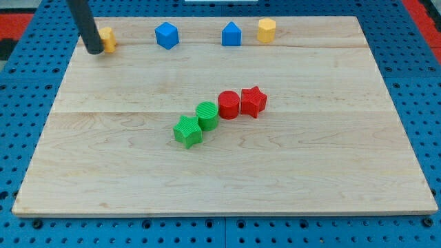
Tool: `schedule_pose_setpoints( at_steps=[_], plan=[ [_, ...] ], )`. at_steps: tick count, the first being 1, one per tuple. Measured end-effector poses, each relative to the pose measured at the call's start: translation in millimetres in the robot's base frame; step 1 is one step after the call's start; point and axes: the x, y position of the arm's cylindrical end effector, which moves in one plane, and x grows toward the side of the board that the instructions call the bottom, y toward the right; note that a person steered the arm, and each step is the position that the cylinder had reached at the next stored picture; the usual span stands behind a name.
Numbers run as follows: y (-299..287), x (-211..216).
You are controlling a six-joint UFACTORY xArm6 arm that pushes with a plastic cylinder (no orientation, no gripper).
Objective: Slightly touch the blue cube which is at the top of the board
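Two blue blocks sit near the view's top edge of the wooden board (331, 179): a blue cube-like block (167, 35) at top centre-left and a blue block with a peaked top (231, 34) to its right. My tip (93, 50) rests on the board at the top left, touching or just left of a yellow block (107, 38). The tip is well to the left of the blue cube-like block, with the yellow block and bare board between them.
A yellow hexagonal block stands right of the peaked blue block. In the middle lie a green star (187, 131), a green cylinder (207, 115), a red cylinder (229, 104) and a red star (253, 102) in a diagonal row.
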Motion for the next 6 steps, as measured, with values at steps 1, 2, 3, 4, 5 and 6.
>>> schedule_pose_setpoints(
  at_steps=[1, 2, 3, 4, 5, 6],
  plan=[
    [1, -18],
    [-2, -45],
    [-15, -1],
    [-20, 26],
    [-14, 23],
    [-5, 22]
  ],
)
